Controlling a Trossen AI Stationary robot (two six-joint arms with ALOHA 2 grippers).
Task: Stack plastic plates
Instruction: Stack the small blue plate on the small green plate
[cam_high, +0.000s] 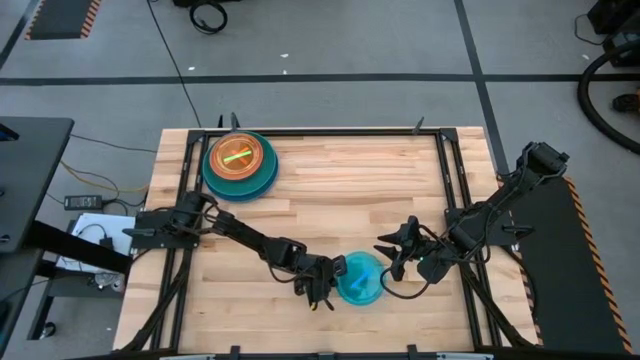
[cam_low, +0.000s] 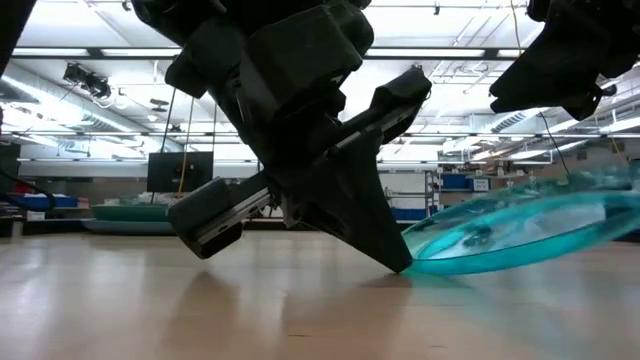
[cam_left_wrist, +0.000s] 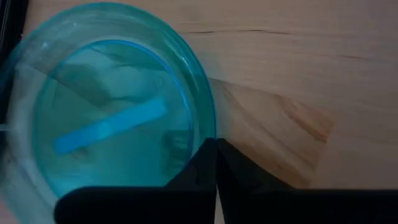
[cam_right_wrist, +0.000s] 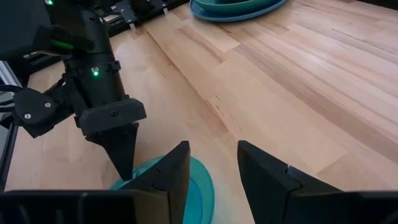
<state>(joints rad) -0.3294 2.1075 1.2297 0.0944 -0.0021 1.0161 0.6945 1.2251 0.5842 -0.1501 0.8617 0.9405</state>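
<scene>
The left claw is clenched on the rim of the small light blue plate near the bench's front edge, tilting it off the wood. The right claw hovers released just beside that plate. The stack of plates sits at the far left corner, orange on top.

Pale wooden table; plate stack far-left; light blue plate near front.
</scene>
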